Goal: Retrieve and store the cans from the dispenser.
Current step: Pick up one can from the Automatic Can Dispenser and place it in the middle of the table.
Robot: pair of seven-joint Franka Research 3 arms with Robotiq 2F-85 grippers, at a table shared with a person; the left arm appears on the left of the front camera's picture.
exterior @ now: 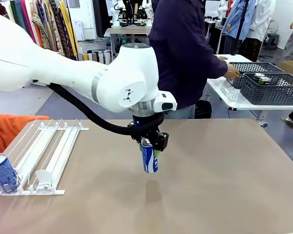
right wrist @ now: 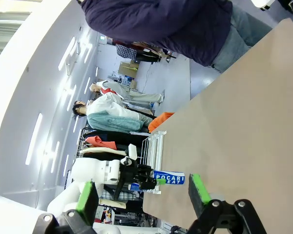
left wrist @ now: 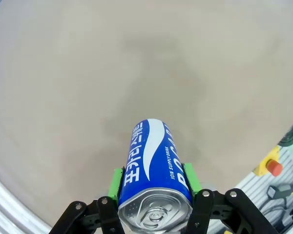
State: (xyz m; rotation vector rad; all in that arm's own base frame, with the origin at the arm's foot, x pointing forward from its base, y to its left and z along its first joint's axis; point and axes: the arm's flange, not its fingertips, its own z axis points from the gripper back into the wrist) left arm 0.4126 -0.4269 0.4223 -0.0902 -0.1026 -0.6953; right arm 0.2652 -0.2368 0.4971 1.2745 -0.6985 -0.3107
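Observation:
My left gripper [exterior: 149,145] is shut on a blue can [exterior: 150,160] with white lettering, holding it upright above the middle of the table. In the left wrist view the green pads [left wrist: 116,183] press both sides of the blue can [left wrist: 154,170], silver top toward the camera. The white dispenser [exterior: 49,153] lies at the table's left, with another blue can [exterior: 3,171] standing at its front lip. My right gripper [right wrist: 144,191] is open with nothing between its fingers; far off it sees the held can [right wrist: 169,178] and the dispenser [right wrist: 154,144].
A person in a dark top stands at the far side, one hand [exterior: 231,73] at dark grey baskets [exterior: 273,90] on a white side table at the right. Cans [exterior: 261,78] stand in a basket. Bare tan tabletop [exterior: 224,175] lies below and right of the held can.

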